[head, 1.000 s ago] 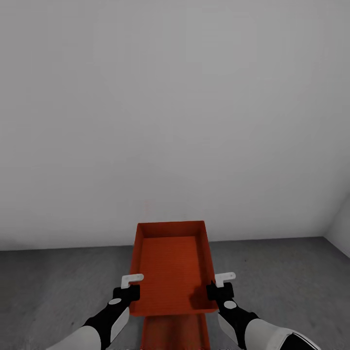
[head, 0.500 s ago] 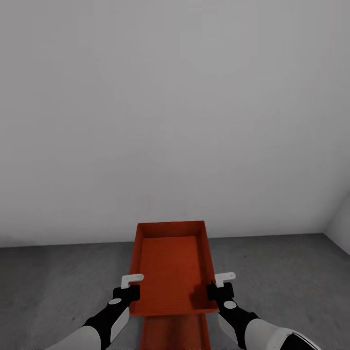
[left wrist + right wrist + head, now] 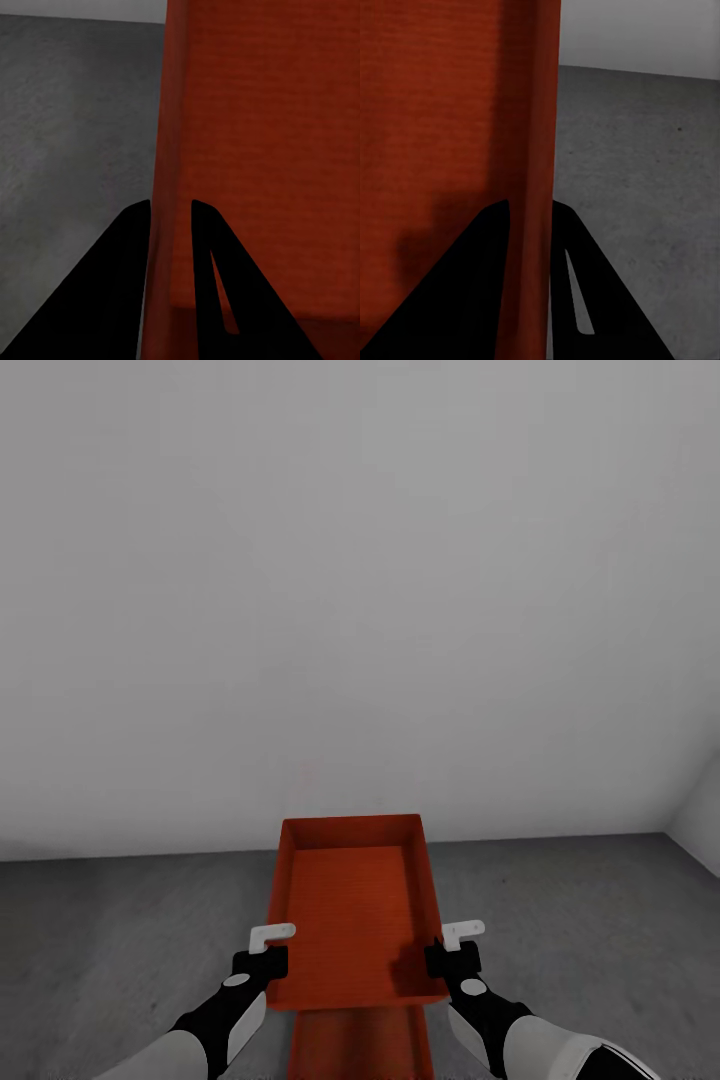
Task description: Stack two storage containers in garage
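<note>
In the head view I hold one orange-red storage container (image 3: 350, 905) level in front of me, its open top facing up. My left gripper (image 3: 270, 950) is shut on its left wall and my right gripper (image 3: 445, 950) on its right wall. The left wrist view shows the dark fingers (image 3: 127, 285) of the left gripper (image 3: 171, 206) pinching the container's wall (image 3: 255, 150). The right gripper (image 3: 531, 204) pinches the opposite wall (image 3: 442, 112) the same way. A second storage container (image 3: 360, 1045) shows below the held one, partly covered by it. Whether the two touch I cannot tell.
Dark grey rough floor (image 3: 120, 940) stretches left and right of the containers. A plain pale grey wall (image 3: 350, 610) stands close ahead. A second wall meets it at a corner (image 3: 690, 820) on the far right.
The line where wall meets floor has risen slightly in the picture, so the camera has moved. The held container and both grippers keep their places in view.
</note>
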